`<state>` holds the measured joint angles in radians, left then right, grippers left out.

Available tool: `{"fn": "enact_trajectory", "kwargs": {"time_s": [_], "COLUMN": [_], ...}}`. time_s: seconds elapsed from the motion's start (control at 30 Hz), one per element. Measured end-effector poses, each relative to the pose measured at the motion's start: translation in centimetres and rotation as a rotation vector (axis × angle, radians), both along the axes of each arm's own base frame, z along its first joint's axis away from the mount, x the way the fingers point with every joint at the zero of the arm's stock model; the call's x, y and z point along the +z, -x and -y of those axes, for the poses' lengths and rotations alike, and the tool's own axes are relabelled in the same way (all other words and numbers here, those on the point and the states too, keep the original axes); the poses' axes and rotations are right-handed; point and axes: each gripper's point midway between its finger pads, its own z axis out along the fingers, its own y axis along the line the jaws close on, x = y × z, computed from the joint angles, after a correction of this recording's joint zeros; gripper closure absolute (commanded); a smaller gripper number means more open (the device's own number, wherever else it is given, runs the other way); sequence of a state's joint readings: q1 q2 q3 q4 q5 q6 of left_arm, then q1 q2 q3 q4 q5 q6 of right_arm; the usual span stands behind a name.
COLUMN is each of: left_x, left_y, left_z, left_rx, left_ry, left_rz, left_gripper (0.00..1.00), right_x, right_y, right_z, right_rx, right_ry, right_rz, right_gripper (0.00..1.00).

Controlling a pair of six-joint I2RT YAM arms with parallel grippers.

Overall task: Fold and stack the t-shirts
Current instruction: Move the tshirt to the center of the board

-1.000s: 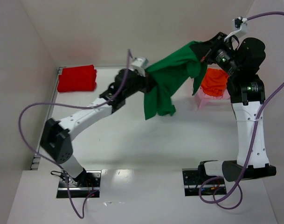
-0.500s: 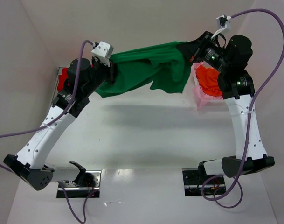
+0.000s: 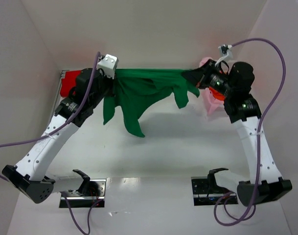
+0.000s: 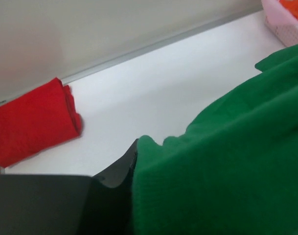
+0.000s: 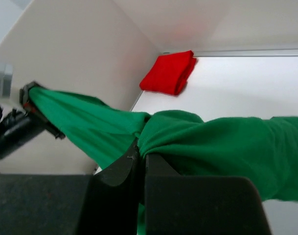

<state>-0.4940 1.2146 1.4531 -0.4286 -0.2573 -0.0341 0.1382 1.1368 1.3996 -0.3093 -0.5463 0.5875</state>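
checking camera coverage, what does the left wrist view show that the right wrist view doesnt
Only the left wrist view: a corner of the basket with the orange t-shirt in it. Only the right wrist view: the left gripper, shut on the far end of the green t-shirt, which stretches across to it. Both: that green t-shirt filling the foreground, and the folded red t-shirt lying on the table by the back wall.
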Motion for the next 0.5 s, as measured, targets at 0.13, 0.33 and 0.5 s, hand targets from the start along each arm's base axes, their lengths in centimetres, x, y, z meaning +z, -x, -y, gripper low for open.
{"fn": "enact_trajectory", "kwargs": {"time_s": [0.13,0.33,0.5], "left_x": [1.0,7.0,12.7], "left_y": [3.3,8.1,10.6], "left_z": [-0.7,-3.6,-7.4], "left_rx": [-0.047,-0.041,0.076], "left_ry": [0.006,0.090,0.192], "left_rz": [-0.004,0.108,0.280], "left_gripper": [1.00,1.00,1.00], "right_x": [-0.3,3.0,0.0], "right_y": [6.4,12.6,13.9], "right_z": [-0.4,0.6,1.3], "right_rx": [0.087,0.095,0.054], "right_ry": [-0.022,-0.053,-0.076], "right_rz": [0.035,0.157,0.110], "right_gripper": [1.00,1.00,0.99]}}
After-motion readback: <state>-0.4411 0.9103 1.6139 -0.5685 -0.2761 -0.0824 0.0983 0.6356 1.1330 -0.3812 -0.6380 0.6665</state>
